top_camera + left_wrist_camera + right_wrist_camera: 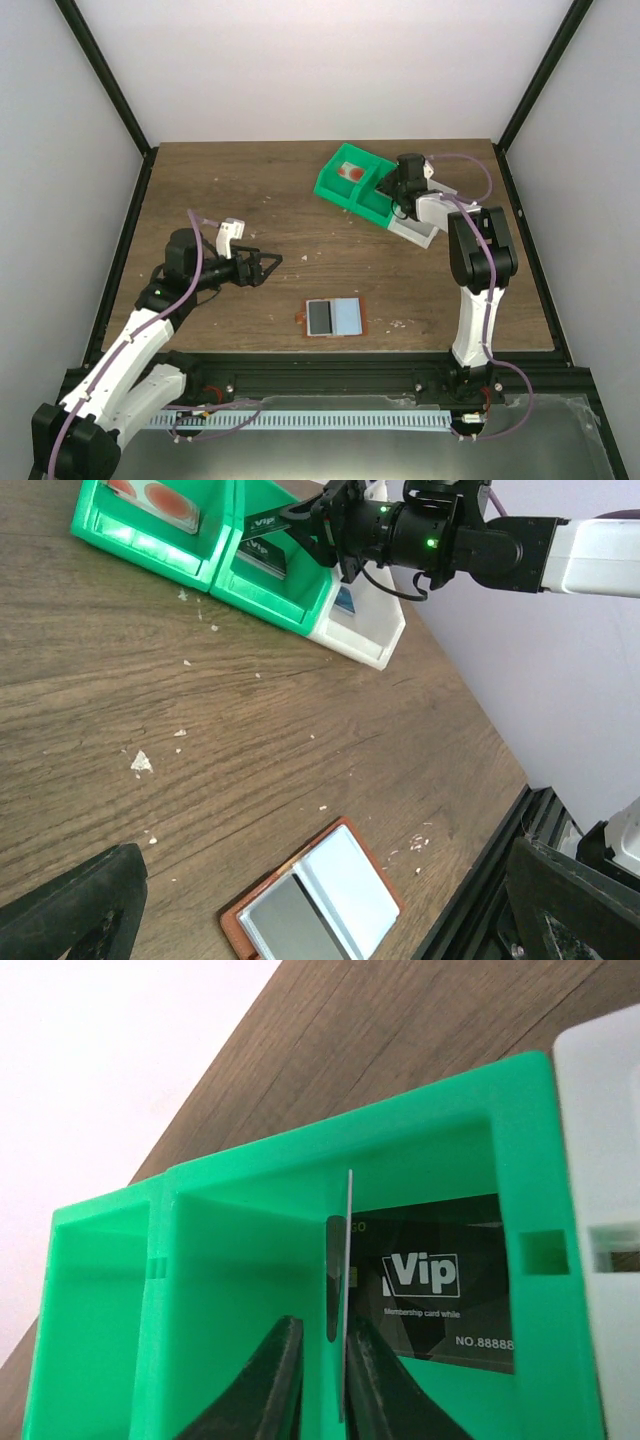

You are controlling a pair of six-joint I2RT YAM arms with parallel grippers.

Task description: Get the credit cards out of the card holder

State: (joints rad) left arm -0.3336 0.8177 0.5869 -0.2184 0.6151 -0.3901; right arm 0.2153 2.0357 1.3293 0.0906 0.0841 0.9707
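Observation:
The card holder (334, 317) (320, 900) lies open near the table's front edge, showing a dark panel on the left and a pale panel on the right. My left gripper (270, 262) (322, 852) hangs open up and to its left, holding nothing. My right gripper (390, 185) (325, 1360) reaches into the green tray (330, 188) (350, 1160). A thin card (348, 1260) stands edge-on between its jaws, against the right finger, with a gap to the left finger. A black VIP card (450, 1280) (262, 535) lies in that compartment.
A card with red marks (349, 171) (160, 498) rests in the green tray's far-left compartment. A white tray (415, 232) (360, 640) joins the green one on its right. Small pale crumbs dot the wooden table.

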